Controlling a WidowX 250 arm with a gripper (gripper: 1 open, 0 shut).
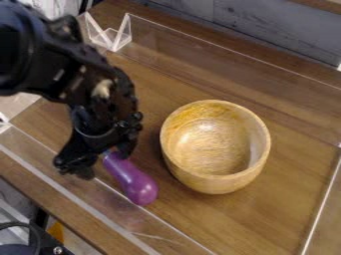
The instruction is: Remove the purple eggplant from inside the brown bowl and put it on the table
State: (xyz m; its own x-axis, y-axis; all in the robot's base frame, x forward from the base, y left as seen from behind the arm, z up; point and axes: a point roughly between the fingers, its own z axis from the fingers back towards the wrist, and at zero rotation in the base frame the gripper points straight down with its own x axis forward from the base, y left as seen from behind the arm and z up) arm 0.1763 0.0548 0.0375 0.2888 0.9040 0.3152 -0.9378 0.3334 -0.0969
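The purple eggplant [132,179] lies on the table [286,214], left of the brown bowl [214,145] and outside it. The bowl stands upright and holds nothing. My black gripper [88,159] points steeply down just above the eggplant's stem end. Its jaws stand open with nothing between them, and one fingertip [71,163] hovers close to the tabletop. Whether a finger touches the eggplant I cannot tell.
Clear plastic walls [80,204] run along the table's front and left edges, close to the eggplant and the gripper. Another clear wall [253,50] lines the back. A clear folded object [111,33] sits at the back left corner.
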